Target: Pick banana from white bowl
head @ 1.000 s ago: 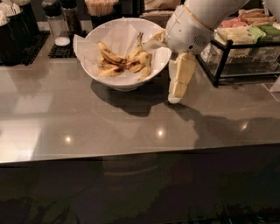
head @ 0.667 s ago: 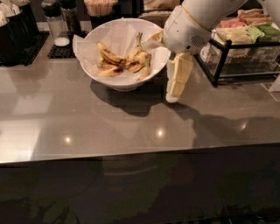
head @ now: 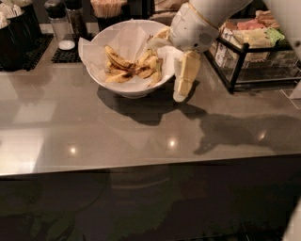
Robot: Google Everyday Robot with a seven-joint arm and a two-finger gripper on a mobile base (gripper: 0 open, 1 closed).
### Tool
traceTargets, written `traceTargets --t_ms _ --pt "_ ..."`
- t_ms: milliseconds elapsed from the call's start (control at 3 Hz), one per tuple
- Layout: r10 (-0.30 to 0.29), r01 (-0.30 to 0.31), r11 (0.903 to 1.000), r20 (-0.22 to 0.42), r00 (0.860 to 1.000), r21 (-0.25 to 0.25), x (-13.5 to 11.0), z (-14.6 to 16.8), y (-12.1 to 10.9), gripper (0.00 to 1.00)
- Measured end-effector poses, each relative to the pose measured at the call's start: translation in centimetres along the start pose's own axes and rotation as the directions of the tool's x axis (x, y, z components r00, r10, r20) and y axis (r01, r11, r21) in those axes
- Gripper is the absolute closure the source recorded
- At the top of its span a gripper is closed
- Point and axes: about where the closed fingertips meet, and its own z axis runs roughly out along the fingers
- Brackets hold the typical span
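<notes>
The white bowl (head: 123, 89), lined with crinkled white paper, stands at the back of the grey counter. It holds several bananas. The long, brown-mottled banana (head: 116, 60) lies curved along the left of the pile. My gripper (head: 184, 80) hangs pointing down from the white arm at the upper right. It is just outside the bowl's right rim, over the counter, and holds nothing that I can see. It is apart from the banana.
A black wire rack of packets (head: 254, 52) stands close on the right of the gripper. Shakers (head: 60, 23) on a black mat, a cup of sticks (head: 108, 8) and black containers (head: 14, 28) line the back. The counter's front edge (head: 141, 165) runs across the middle.
The gripper has shifted slightly left, closer to the bowl's right rim. The bowl and bananas have not moved.
</notes>
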Motion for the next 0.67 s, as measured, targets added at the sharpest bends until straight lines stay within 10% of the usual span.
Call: traceTargets --t_ms 667 --pt "-0.058 0.055 0.9979 0.085 0.995 0.033 -0.2 2.8 -6.6 0.0"
